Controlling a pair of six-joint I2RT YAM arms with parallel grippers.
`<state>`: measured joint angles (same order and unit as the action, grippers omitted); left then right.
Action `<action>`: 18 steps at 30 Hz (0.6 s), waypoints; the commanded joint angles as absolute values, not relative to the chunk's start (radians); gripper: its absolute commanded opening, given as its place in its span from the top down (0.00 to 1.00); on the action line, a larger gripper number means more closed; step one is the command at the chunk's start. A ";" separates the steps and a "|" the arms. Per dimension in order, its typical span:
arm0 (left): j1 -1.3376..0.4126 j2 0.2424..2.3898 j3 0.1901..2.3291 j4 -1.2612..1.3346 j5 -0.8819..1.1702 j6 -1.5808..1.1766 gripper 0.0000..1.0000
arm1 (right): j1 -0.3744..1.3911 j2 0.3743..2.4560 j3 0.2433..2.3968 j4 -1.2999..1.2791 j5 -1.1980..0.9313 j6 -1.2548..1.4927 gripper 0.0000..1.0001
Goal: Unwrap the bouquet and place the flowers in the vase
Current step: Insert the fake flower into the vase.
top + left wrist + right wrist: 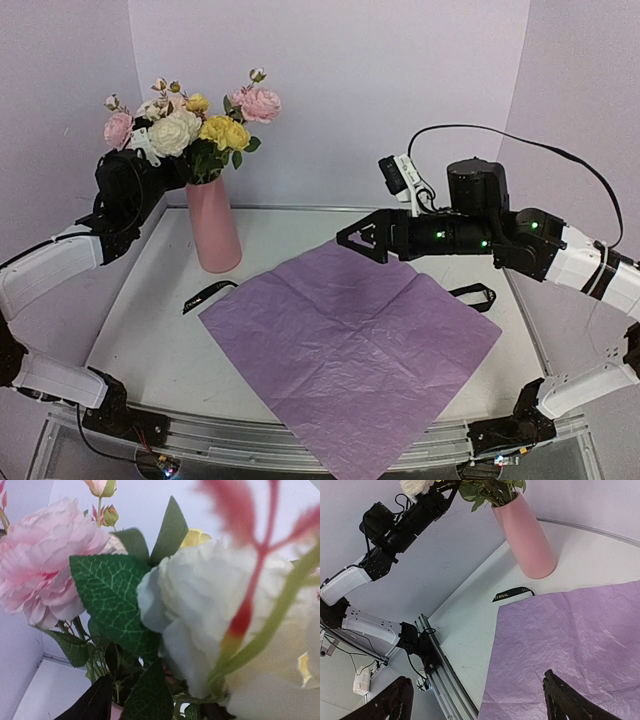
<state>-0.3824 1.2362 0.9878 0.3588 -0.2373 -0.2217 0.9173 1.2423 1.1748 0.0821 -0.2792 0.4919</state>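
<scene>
Pale lilac walls [350,90] closed in the scene on three sides under soft, even light. The white surface [150,320] met the back wall along a thin grey line, and a metal rail [300,440] ran along its near edge.

White table [150,340], pale lilac backdrop walls [350,80], metal front rail [250,443].

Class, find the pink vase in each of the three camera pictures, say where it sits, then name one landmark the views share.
Top external: the pink vase stands upper left, behind the purple paper.
Left wrist: only what looks like a sliver of its rim at the bottom edge, nearly hidden.
Right wrist: top centre, leaning in the frame.
Shared landmark: the flowers in its mouth.
</scene>
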 commanded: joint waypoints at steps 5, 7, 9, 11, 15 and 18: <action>-0.379 1.176 0.910 0.379 -0.268 -0.329 0.29 | 0.921 1.222 1.187 0.102 -0.284 0.475 0.09; -0.379 1.168 0.891 0.379 -0.279 -0.341 0.24 | 0.922 1.221 1.187 0.101 -0.284 0.475 0.09; -0.379 1.163 0.868 0.378 -0.282 -0.349 0.21 | 0.922 1.222 1.187 0.101 -0.284 0.473 0.09; -0.379 1.158 0.848 0.376 -0.287 -0.360 0.18 | 0.922 1.223 1.187 0.100 -0.284 0.473 0.09; -0.379 1.145 0.801 0.371 -0.287 -0.384 0.14 | 0.922 1.224 1.186 0.098 -0.280 0.470 0.09; -0.379 1.126 0.770 0.362 -0.277 -0.394 0.12 | 0.922 1.224 1.185 0.097 -0.270 0.470 0.09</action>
<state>-0.3824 1.1710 0.8011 0.3558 -0.2687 -0.3646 0.9173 1.2423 1.1748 0.0814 -0.2790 0.4859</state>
